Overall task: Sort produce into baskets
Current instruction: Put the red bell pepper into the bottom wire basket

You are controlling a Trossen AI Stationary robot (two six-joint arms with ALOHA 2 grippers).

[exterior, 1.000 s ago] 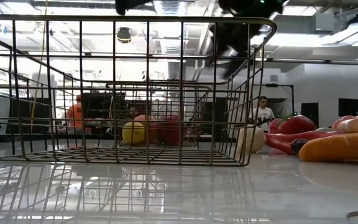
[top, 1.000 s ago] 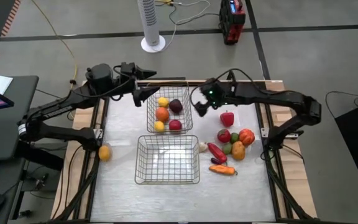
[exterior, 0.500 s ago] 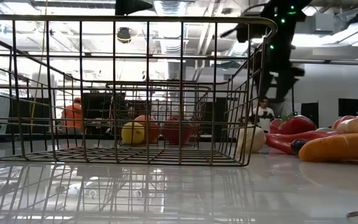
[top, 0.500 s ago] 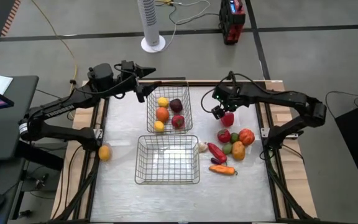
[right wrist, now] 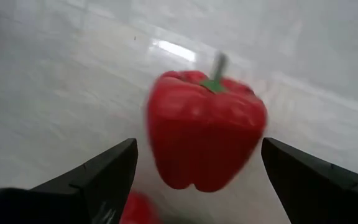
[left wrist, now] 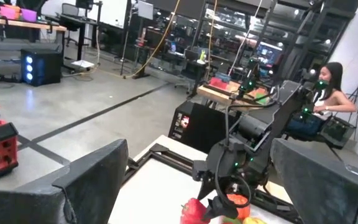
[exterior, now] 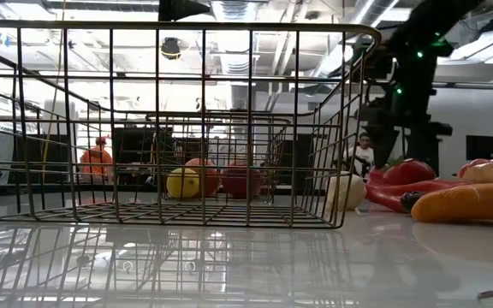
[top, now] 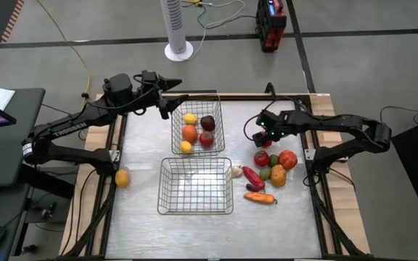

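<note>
A red bell pepper (right wrist: 204, 134) stands on the white table, stem up. My right gripper (top: 263, 135) is right above it, pointing down and open, with one finger (right wrist: 107, 174) on either side of the pepper and clear of it. The far wire basket (top: 198, 141) holds several round pieces of produce: yellow, orange, red and dark purple. The near basket (top: 194, 206) has nothing in it. A heap of produce (top: 273, 171) lies right of the near basket, with an orange carrot (top: 260, 197) at its near end. My left gripper (top: 170, 106) hangs open in the air by the far basket's far left corner.
A lone yellow-orange fruit (top: 122, 177) lies at the table's left edge. A pale garlic-like bulb (top: 236, 171) sits beside the near basket's right wall. A person (left wrist: 331, 93) sits beyond the table. There is free table near the front edge.
My right gripper has gone from above the far basket's right rim toward the table's right edge and down, tipping to point downward, until it straddles the red bell pepper. The pepper has not moved. My left arm has kept still.
</note>
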